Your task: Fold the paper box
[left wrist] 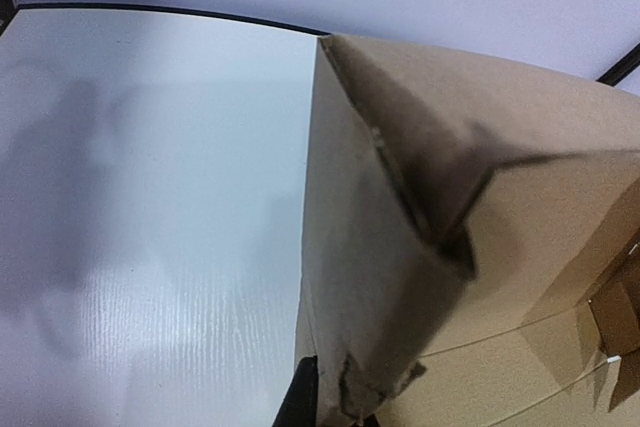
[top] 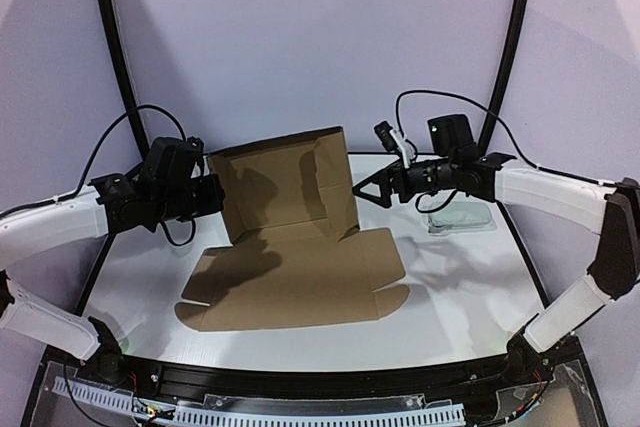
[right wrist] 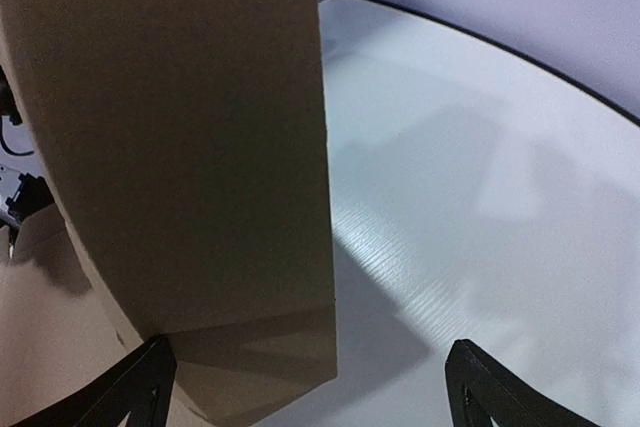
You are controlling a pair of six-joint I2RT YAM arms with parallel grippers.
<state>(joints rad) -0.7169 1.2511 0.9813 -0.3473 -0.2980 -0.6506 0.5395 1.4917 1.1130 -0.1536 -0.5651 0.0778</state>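
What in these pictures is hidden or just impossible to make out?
Top view: fingertips of the left gripper, behind the raised panel of the paper box.
Right wrist view: rest of the box, blocked by that panel.
Top view: pale object under the right arm, partly covered, too small to identify.

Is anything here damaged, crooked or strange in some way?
Nothing is spilled. The paper box is half folded, its rear panel standing up, pinched at its left edge by the left gripper. In the left wrist view the cardboard edge near the fingers looks ragged, perhaps creased.
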